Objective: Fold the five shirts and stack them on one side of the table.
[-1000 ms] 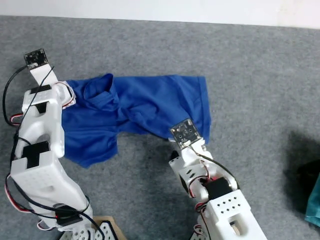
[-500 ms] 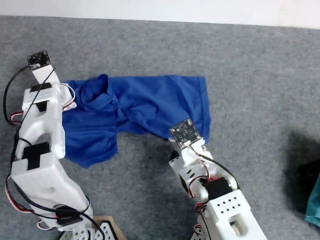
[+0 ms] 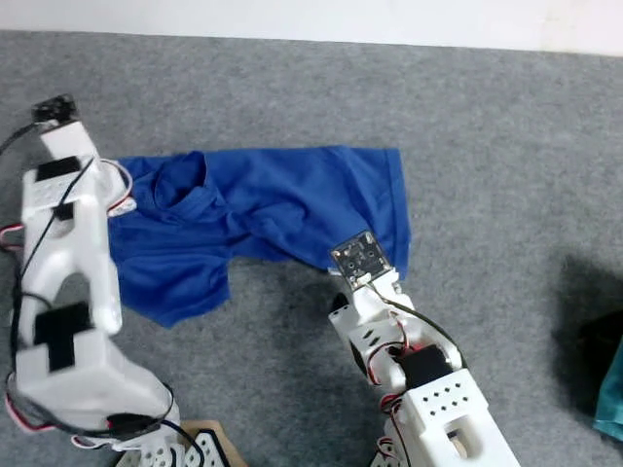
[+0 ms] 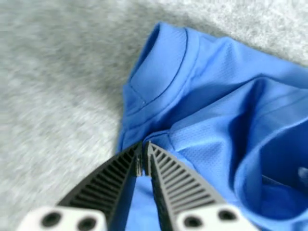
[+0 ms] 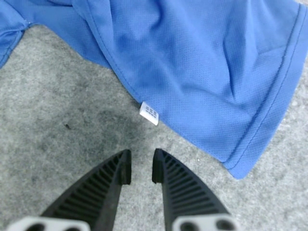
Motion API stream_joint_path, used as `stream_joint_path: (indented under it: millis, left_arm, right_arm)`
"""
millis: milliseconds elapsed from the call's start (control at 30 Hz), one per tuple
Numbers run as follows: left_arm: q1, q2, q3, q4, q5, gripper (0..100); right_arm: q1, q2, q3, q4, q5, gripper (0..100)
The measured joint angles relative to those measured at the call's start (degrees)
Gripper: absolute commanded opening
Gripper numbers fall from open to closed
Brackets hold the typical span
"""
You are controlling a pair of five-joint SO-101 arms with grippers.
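One crumpled blue mesh shirt (image 3: 292,195) seems mid-flattening: left gripper (image 4: 143,155) pinches fabric by its collar (image 4: 161,62); right gripper (image 5: 141,161), narrowly parted and empty, should grasp the near hem corner (image 5: 239,163).

Table (image 3: 506,136) top is covered in grey felt-like carpet, short nap, mottled. A white strip (image 3: 292,17) runs along the far edge. Probably a wall, hard to say from this angle. Light is even and diffuse, shadows soft. A darker shadow patch (image 3: 574,292) sits on the grey towards the right side in the high view. Corner of a tan board (image 3: 216,436) shows at the near edge. Right wrist view: faint dark blotch (image 5: 91,120) on the carpet, small black speck (image 5: 67,126) beside it.
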Motion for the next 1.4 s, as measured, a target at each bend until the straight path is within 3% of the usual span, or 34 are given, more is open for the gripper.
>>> stream_joint_path:
  millis: [200,433,600,900,1267,1400]
  left_arm:
    - [-0.9,-10.6,13.7,-3.0,0.0,1]
    - [-3.3,-13.5,32.2,-22.3,0.0,1]
    - [-6.5,-13.7,37.4,-32.4,0.0,1]
    - [-7.8,-14.2,37.5,-33.7,0.1,1]
    - [-1.6,-14.2,37.5,-31.6,-0.1,1]
    - [-1.4,-14.2,35.2,-26.5,-0.1,11]
  right_arm:
    - [0.0,0.0,0.0,0.0,0.0,9.1]
    - [0.0,0.0,0.0,0.0,0.0,9.1]
    - [0.0,0.0,0.0,0.0,0.0,9.1]
    - [0.0,0.0,0.0,0.0,0.0,9.1]
    - [0.0,0.0,0.0,0.0,0.0,9.4]
    - [0.0,0.0,0.0,0.0,0.0,9.4]
